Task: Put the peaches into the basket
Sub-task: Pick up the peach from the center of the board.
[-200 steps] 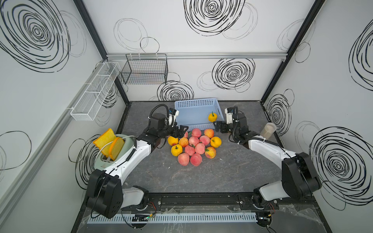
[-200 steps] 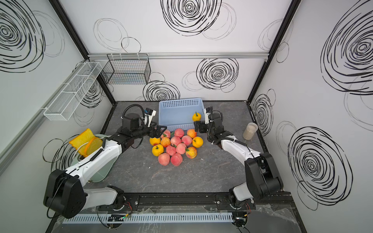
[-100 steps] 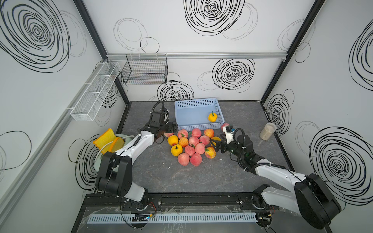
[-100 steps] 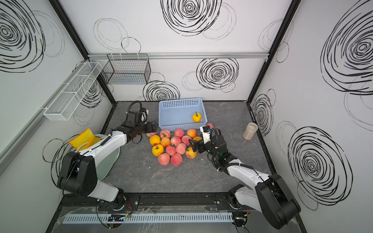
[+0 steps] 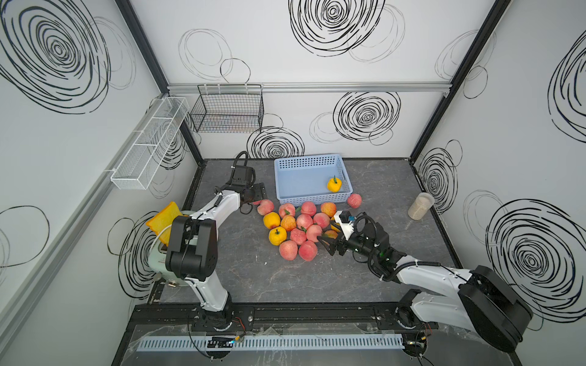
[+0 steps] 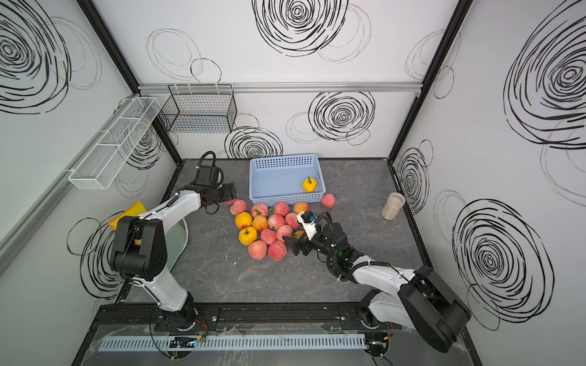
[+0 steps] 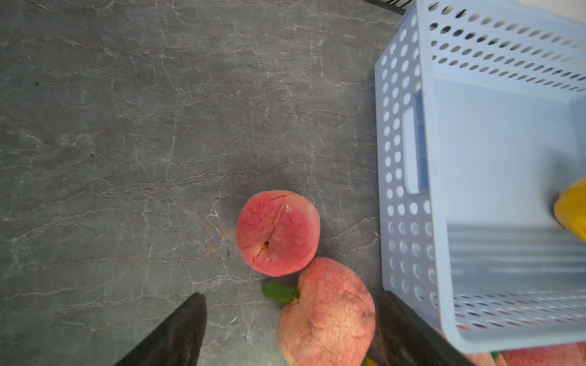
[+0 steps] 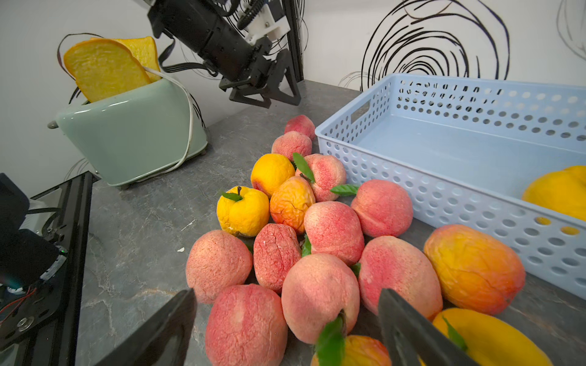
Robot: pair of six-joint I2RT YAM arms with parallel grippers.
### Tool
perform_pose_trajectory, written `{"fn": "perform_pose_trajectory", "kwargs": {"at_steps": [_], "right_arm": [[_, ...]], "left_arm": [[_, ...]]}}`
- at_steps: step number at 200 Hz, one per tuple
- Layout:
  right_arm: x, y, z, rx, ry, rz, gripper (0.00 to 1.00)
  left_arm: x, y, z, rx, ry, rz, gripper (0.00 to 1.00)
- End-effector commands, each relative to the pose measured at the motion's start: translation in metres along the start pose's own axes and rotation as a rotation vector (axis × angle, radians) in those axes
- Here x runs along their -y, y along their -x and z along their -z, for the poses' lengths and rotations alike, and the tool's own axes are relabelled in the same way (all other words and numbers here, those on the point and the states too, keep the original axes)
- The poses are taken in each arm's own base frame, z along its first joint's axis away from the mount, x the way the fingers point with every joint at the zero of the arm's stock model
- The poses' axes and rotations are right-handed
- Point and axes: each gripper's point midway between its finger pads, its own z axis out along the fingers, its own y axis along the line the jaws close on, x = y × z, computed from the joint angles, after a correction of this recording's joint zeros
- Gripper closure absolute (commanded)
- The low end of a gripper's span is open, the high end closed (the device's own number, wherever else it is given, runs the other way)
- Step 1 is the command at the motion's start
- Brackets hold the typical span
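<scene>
Because the peaches (image 5: 303,221) lie heaped just before the basket (image 5: 309,162), I hang my left gripper (image 7: 291,296) and right gripper (image 8: 287,291) at either flank of them, fingers (image 8: 165,329) spread and pinching nothing, so each may take its nearest one; only one yellow peach (image 5: 334,184) sits inside.

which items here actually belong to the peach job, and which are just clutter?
Job: light blue basket; yellow peach already inside it; peach pile on the table in front of it; lone peach at its corner.

Lying about: green toaster with bread slices; jar; black wire basket and white mesh rack on the walls.
</scene>
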Motion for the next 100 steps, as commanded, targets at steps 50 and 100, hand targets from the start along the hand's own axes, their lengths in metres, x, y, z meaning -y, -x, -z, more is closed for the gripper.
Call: {"fn": "perform_pose_trajectory", "kwargs": {"at_steps": [50, 100], "right_arm": [[-0.011, 0.016, -0.005, 0.042, 0.031, 0.077, 0.08], [-0.013, 0.017, -0.004, 0.050, 0.019, 0.094, 0.08]], "left_arm": [[0.000, 0.020, -0.038, -0.007, 0.038, 0.046, 0.12], [-0.007, 0.014, -0.061, -0.043, 0.077, 0.055, 0.18]]}}
